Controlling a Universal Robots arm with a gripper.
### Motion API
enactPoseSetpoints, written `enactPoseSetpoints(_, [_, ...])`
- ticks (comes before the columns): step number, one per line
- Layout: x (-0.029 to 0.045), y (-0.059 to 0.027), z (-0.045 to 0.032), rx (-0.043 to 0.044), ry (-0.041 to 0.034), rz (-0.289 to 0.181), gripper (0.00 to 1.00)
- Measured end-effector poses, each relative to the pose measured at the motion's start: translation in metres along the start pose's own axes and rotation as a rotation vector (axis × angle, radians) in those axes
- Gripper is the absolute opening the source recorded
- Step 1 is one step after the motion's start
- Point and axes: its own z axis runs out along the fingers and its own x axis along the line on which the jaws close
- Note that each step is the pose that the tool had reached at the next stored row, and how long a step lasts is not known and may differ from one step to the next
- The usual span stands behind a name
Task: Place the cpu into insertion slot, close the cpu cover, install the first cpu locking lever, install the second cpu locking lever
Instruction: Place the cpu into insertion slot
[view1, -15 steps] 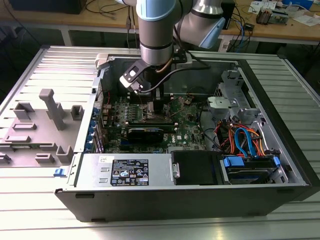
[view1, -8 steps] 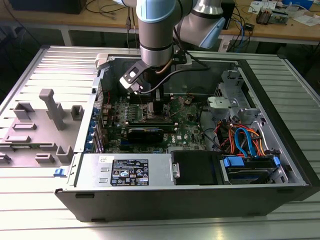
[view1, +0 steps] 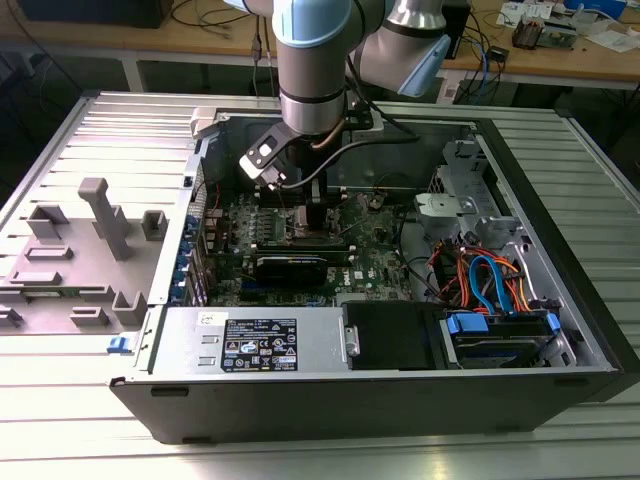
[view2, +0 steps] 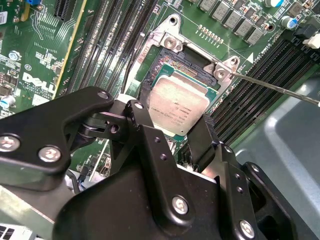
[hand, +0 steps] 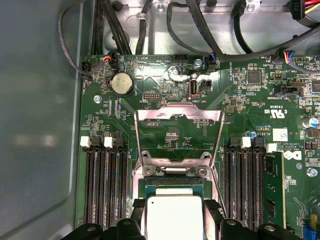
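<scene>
Your gripper (view2: 175, 120) is pinching the cpu (view2: 176, 106) by opposite edges at the insertion slot (view2: 175, 64); you're likely handling something light, stiff, fragile

Your arm (view1: 313, 60) wears pale blue caps over silver-grey tube joints, with a black cable (view1: 372, 112) at the wrist. Your gripper (view2: 175, 117) is matte black, its angular link plates pinned with round silver screws (view2: 180, 205).
</scene>
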Motion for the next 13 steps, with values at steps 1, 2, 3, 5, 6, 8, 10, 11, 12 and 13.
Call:
enactPoseSetpoints(1, [0.0, 0.0, 0.0001, -0.0001, 0.0, 0.0, 0.54])
enactPoseSetpoints(2, [0.0, 0.0, 0.0005, -0.0002, 0.0004, 0.0, 0.54])
enactPoseSetpoints(3, [0.0, 0.0, 0.0009, -0.0001, 0.0003, 0.0, 0.54])
enactPoseSetpoints(5, [0.0, -0.0002, 0.0027, 0.0009, -0.0008, 0.0, 0.54])
enactPoseSetpoints(6, [0.0, -0.0002, 0.0035, 0.0021, -0.0027, 0.0, 0.54])
enactPoseSetpoints(8, [-0.0001, -0.0004, 0.0059, 0.0031, -0.0037, 0.0, 0.54])
enactPoseSetpoints(10, [-0.0002, -0.0005, 0.0073, 0.0033, -0.0044, 0.002, 0.54])
enactPoseSetpoints(11, [-0.0002, -0.0005, 0.0075, 0.0032, -0.0057, 0.007, 0.54])
enactPoseSetpoints(12, [-0.0002, -0.0006, 0.0083, 0.003, -0.0081, 0.011, 0.54])
enactPoseSetpoints(13, [-0.0002, -0.0007, 0.0091, 0.0037, -0.0153, 0.011, 0.54])
